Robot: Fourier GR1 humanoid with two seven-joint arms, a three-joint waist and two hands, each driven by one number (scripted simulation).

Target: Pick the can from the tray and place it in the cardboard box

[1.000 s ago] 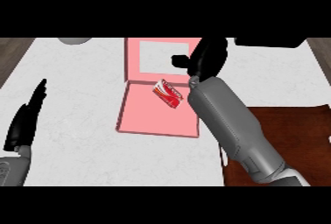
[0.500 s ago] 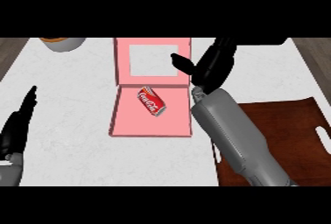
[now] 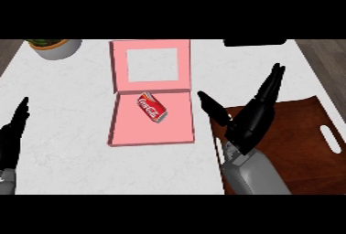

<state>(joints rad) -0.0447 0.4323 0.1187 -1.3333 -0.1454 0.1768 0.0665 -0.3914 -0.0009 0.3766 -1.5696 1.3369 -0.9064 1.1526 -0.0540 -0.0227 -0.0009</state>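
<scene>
Can [image 3: 152,107] left of right hand [image 3: 251,122]

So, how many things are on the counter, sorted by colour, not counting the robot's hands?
Pink: 1, open box
Red: 1, can lying inside the box
Brown: 1, tray
Grey: 1, plant pot
Black: 1, object at the far edge
Total: 5

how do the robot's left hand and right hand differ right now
The right robot hand stands over the brown tray, beside the pink box; the left robot hand rests at the view's left edge. The right shows its thumb spread apart from the fingers; the left shows only a narrow edge. Both are black, open and hold nothing.
</scene>
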